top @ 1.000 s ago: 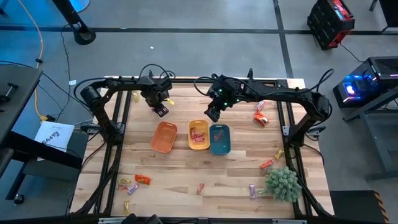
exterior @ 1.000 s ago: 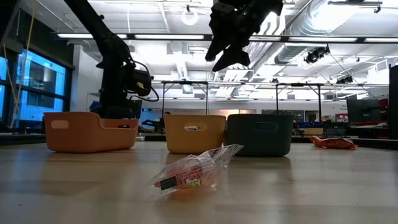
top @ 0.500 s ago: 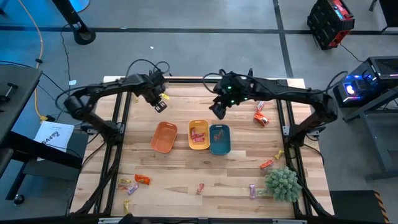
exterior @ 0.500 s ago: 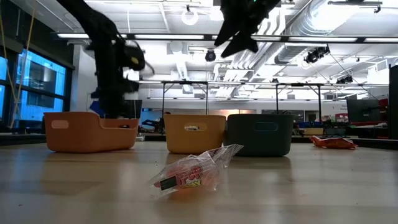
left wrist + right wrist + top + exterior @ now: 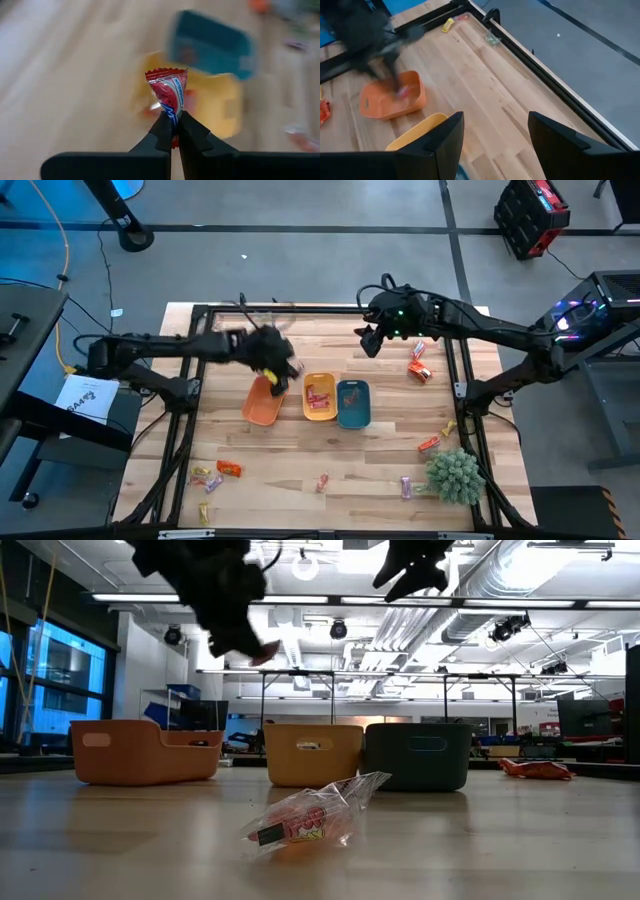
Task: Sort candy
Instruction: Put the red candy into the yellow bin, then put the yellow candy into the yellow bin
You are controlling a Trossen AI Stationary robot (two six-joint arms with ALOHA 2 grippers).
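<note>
My left gripper (image 5: 282, 372) is shut on a red wrapped candy (image 5: 168, 92). It hangs blurred above the gap between the orange tray (image 5: 262, 404) and the yellow tray (image 5: 320, 398), and shows high up in the low view (image 5: 240, 635). My right gripper (image 5: 370, 340) is open and empty above the bare table beyond the teal tray (image 5: 353, 404); its fingers stand wide apart in its wrist view (image 5: 492, 145). Red candies lie in the yellow tray. Loose candies lie on the table, one near the front edge (image 5: 315, 815). My left gripper pinches the candy's lower wrapper end (image 5: 171, 119) between its two fingertips. The rest of the candy sticks out beyond the fingertips, with its crimped end (image 5: 166, 73) farthest out. The candy is lifted clear above the trays.
Loose candies lie at the right (image 5: 419, 370), right front (image 5: 430, 443), front left (image 5: 229, 469) and front middle (image 5: 323, 481). A spiky green plant ball (image 5: 455, 475) stands at the front right corner. A black frame (image 5: 300, 308) runs around the table.
My left gripper has swung fast from the far left part of the table toward the right and near side, and now stands above the orange and yellow trays. My right gripper has risen and gone from above the teal tray toward the far right.
</note>
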